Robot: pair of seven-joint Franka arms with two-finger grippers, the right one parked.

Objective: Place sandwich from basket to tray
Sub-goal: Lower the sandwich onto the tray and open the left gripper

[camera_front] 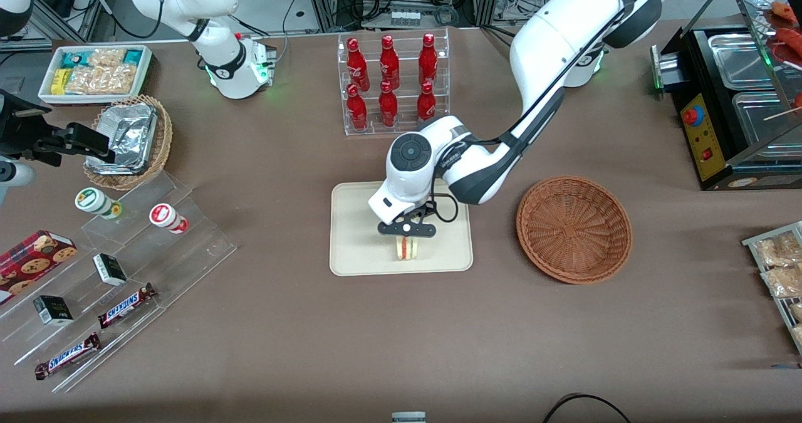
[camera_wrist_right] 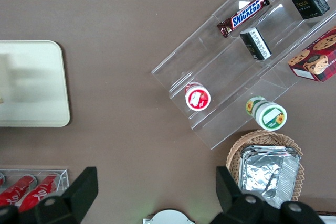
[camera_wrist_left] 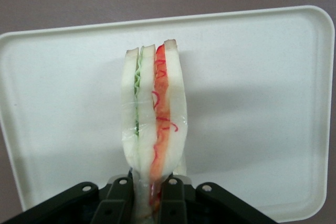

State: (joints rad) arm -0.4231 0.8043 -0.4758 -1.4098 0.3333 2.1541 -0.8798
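Now the hand (camera_front: 406, 237) pinches the pale sandwich (camera_wrist_left: 153, 124), green and red-orange layers showing, above the cream tray (camera_wrist_left: 252, 87).

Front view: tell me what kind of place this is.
Probably a mock snack counter in a robot lab: a rack of red bottles, Snickers bars on acrylic steps, and the claw holding a sandwich over a tray.

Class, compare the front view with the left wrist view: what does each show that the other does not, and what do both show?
Only the front view shows the empty basket and the bottle rack. Only the left wrist view shows the sandwich's green and red filling layers in detail. Both show the gripper shut on the sandwich, over the tray.
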